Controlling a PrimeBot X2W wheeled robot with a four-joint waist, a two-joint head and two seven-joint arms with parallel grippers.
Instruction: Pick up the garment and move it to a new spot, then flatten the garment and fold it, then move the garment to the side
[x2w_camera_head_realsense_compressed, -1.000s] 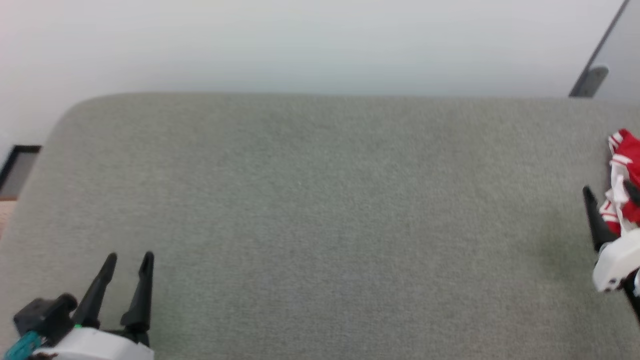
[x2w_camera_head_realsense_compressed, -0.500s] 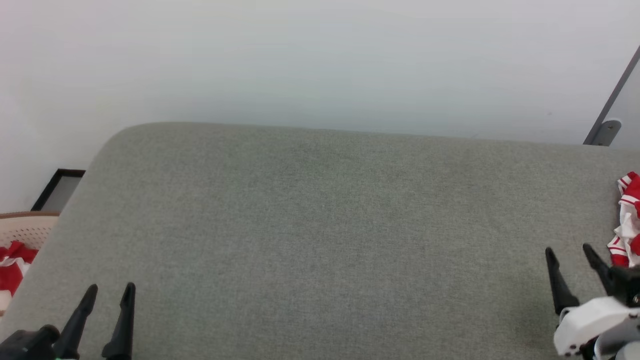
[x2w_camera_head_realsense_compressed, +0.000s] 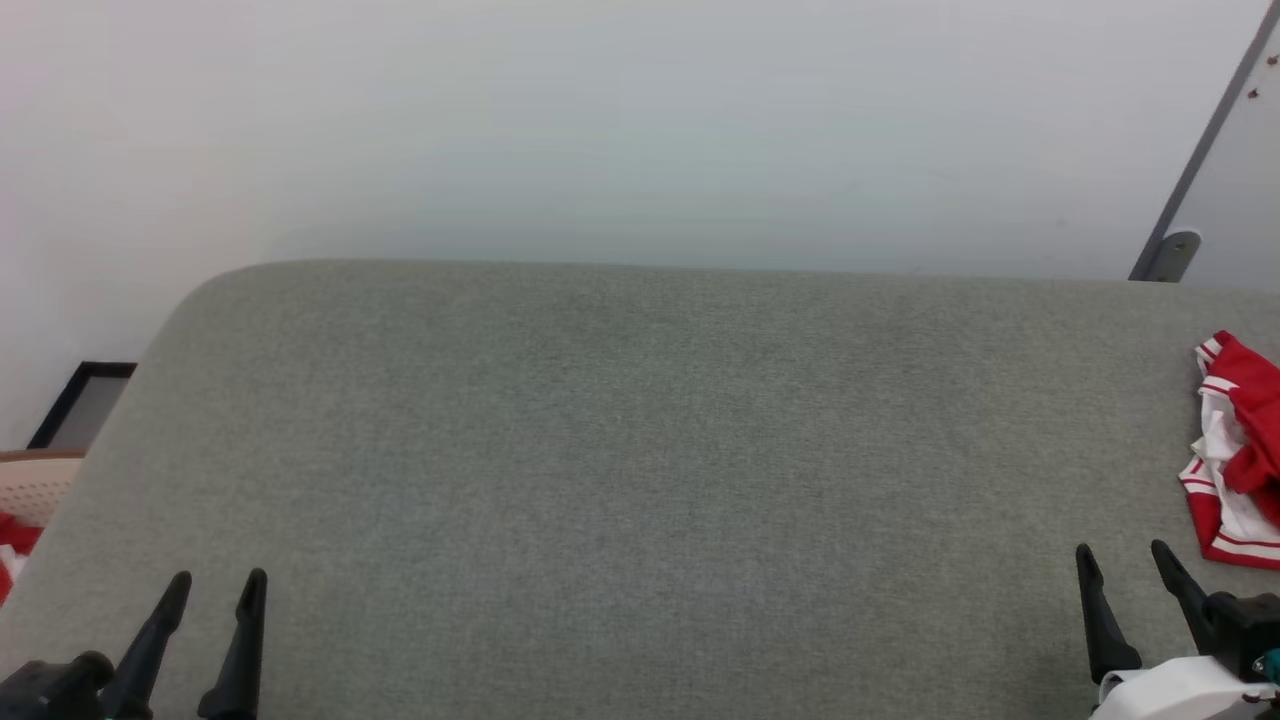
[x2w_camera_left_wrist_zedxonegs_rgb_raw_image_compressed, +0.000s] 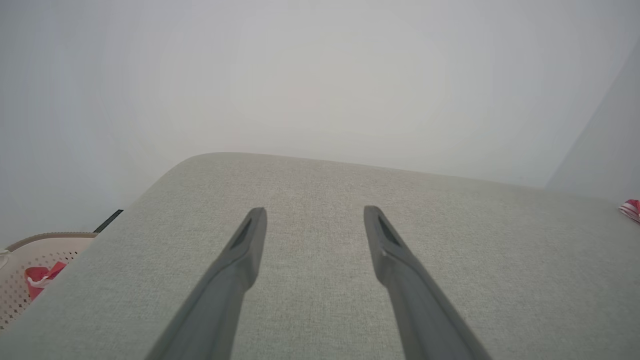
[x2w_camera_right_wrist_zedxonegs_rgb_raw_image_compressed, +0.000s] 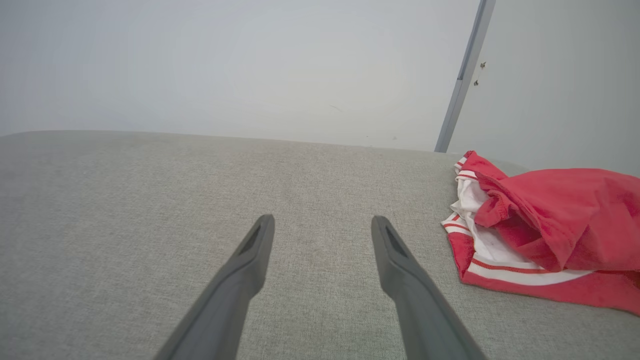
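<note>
The garment (x2w_camera_head_realsense_compressed: 1235, 450) lies crumpled at the far right edge of the grey padded table (x2w_camera_head_realsense_compressed: 640, 480), red with white cloth and striped trim showing. In the right wrist view the garment (x2w_camera_right_wrist_zedxonegs_rgb_raw_image_compressed: 550, 225) sits to the right of the fingers, apart from them. My right gripper (x2w_camera_head_realsense_compressed: 1122, 560) hovers open near the table's front right, just left of the garment, holding nothing; the right gripper (x2w_camera_right_wrist_zedxonegs_rgb_raw_image_compressed: 322, 222) has bare cloth between its fingers. My left gripper (x2w_camera_head_realsense_compressed: 215, 588) stands open at the front left, empty. In the left wrist view the left gripper (x2w_camera_left_wrist_zedxonegs_rgb_raw_image_compressed: 314, 214) points across bare table.
A perforated cream basket (x2w_camera_left_wrist_zedxonegs_rgb_raw_image_compressed: 30, 255) with red cloth inside stands beyond the table's left edge, and the basket (x2w_camera_head_realsense_compressed: 30, 490) peeks in at the head view's left. A pale wall runs behind the table. A grey metal post (x2w_camera_head_realsense_compressed: 1190, 170) rises at the back right.
The head camera has shifted, moving the whole picture. My right gripper, earlier up against the garment with a finger over it, now sits back to its left, clear of it.
</note>
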